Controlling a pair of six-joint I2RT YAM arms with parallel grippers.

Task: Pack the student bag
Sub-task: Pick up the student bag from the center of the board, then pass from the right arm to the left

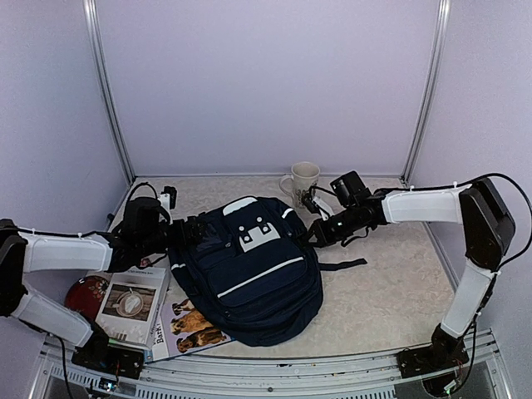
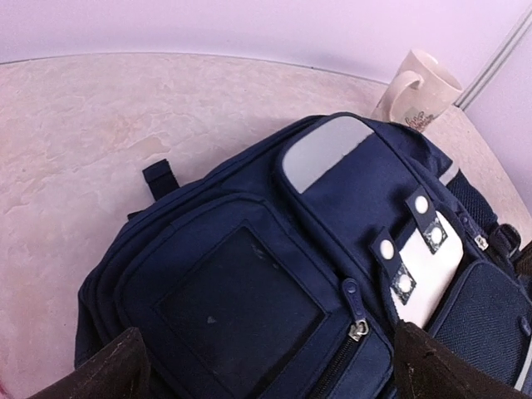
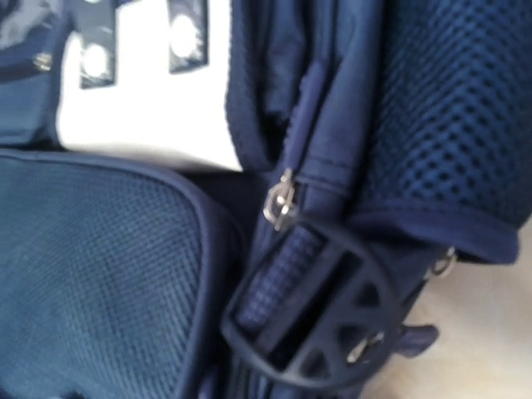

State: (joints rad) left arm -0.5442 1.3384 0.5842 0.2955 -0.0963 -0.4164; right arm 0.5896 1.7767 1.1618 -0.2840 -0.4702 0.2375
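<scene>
1. Student bag [image 1: 249, 278] fabric meets your right gripper [image 1: 319, 231] at the bag's upper right edge. The jaws are pressed together, but you cannot tell whether they pinch anything.
2. From that gripper the bag spreads toward 9 o'clock, and a zipper pull [image 3: 281, 204] sits just ahead.
3. Your left gripper [image 1: 194, 230], jaws wide apart, hovers at the opposite edge, with the bag toward 3 o'clock.
4. The bag lies mid-table [image 1: 374, 291], its long axis running 12 to 6 o'clock. The right arm looks nearer.
</scene>
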